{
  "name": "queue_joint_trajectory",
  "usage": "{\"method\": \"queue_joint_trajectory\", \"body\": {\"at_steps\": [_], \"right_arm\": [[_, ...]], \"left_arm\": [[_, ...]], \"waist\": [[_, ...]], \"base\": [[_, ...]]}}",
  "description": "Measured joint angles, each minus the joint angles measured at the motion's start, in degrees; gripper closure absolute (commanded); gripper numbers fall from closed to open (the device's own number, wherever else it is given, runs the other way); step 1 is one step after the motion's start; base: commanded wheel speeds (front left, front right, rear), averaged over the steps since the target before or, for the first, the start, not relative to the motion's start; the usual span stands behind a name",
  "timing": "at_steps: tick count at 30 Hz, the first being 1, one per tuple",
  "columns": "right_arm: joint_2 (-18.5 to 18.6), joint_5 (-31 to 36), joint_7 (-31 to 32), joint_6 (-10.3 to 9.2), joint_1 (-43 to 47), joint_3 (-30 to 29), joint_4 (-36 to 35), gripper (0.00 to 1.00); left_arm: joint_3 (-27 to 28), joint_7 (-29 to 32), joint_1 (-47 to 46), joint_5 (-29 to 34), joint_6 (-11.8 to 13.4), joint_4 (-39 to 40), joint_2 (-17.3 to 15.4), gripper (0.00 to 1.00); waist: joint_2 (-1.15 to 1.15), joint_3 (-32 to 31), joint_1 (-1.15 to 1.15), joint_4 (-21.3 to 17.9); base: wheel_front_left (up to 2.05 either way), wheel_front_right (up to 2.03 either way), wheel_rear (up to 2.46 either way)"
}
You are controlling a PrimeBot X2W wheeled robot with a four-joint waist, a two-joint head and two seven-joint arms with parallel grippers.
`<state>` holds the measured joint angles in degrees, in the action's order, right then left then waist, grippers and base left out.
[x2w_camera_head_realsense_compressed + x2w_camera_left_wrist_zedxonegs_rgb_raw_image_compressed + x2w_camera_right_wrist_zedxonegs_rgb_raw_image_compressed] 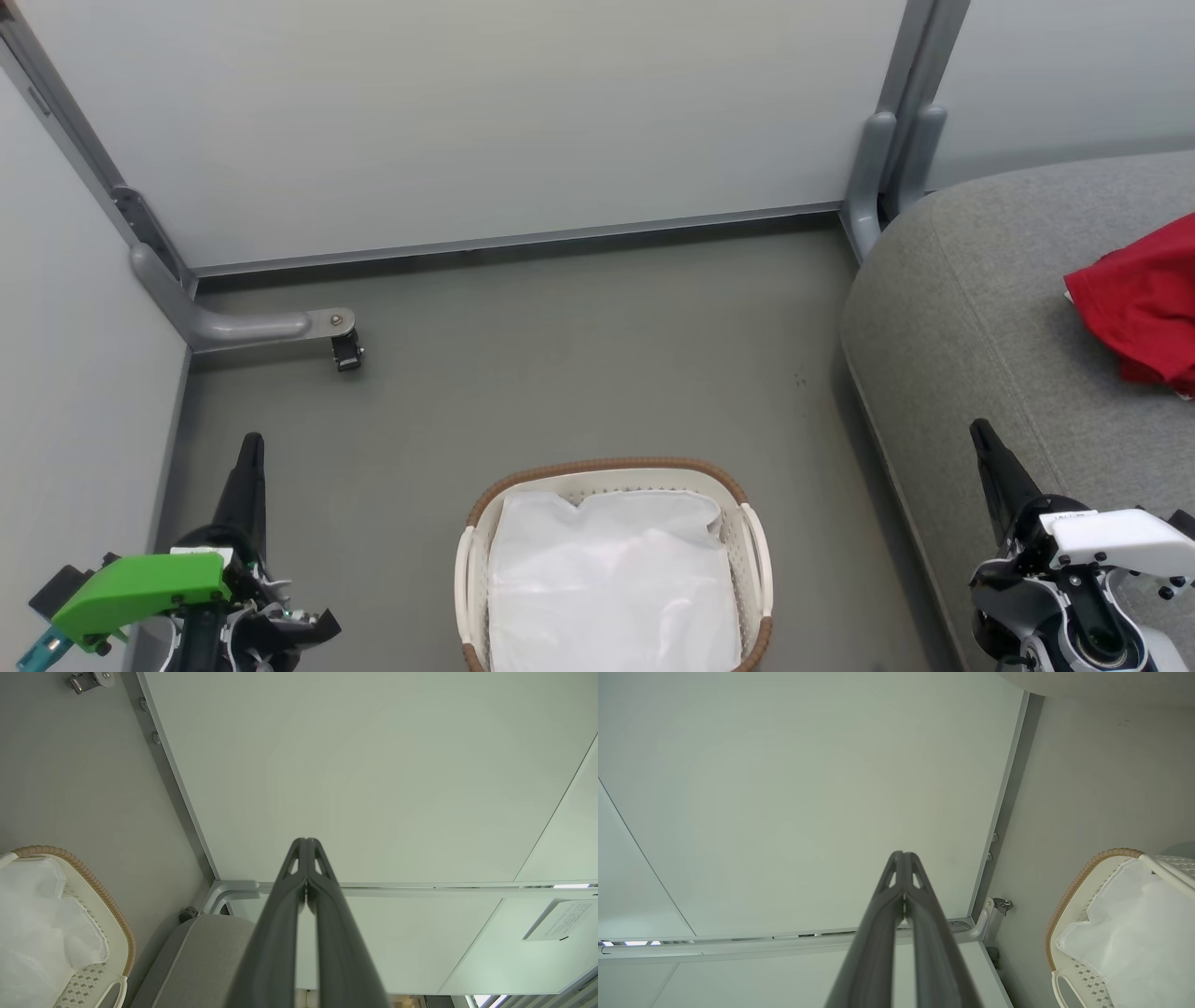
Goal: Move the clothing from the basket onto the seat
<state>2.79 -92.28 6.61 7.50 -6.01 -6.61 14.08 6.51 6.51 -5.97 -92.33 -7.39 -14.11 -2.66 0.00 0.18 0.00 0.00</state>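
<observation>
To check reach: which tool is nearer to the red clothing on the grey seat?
Right. The right tool is by the seat, close to the red clothing; the left tool is beyond the basket.

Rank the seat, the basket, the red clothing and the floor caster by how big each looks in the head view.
1. seat, cropped by the right edge.
2. basket, cropped at the bottom.
3. red clothing, partly out of frame at right.
4. caster, by far the smallest.
</observation>
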Motion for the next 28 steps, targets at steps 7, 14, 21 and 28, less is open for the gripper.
{"method": "queue_joint_trajectory", "body": {"at_steps": [7, 14, 21, 28], "right_arm": [[0.0, 0.0, 0.0, 0.0, 0.0, 0.0, 0.0, 1.0], [0.0, 0.0, 0.0, 0.0, 0.0, 0.0, 0.0, 1.0], [0.0, 0.0, 0.0, 0.0, 0.0, 0.0, 0.0, 1.0], [0.0, 0.0, 0.0, 0.0, 0.0, 0.0, 0.0, 1.0]], "left_arm": [[0.0, 0.0, 0.0, 0.0, 0.0, 0.0, 0.0, 1.0], [0.0, 0.0, 0.0, 0.0, 0.0, 0.0, 0.0, 1.0], [0.0, 0.0, 0.0, 0.0, 0.0, 0.0, 0.0, 1.0], [0.0, 0.0, 0.0, 0.0, 0.0, 0.0, 0.0, 1.0]], "waist": [[0.0, 0.0, 0.0, 0.0], [0.0, 0.0, 0.0, 0.0], [0.0, 0.0, 0.0, 0.0], [0.0, 0.0, 0.0, 0.0]], "base": [[0.0, 0.0, 0.0], [0.0, 0.0, 0.0], [0.0, 0.0, 0.0], [0.0, 0.0, 0.0]]}}
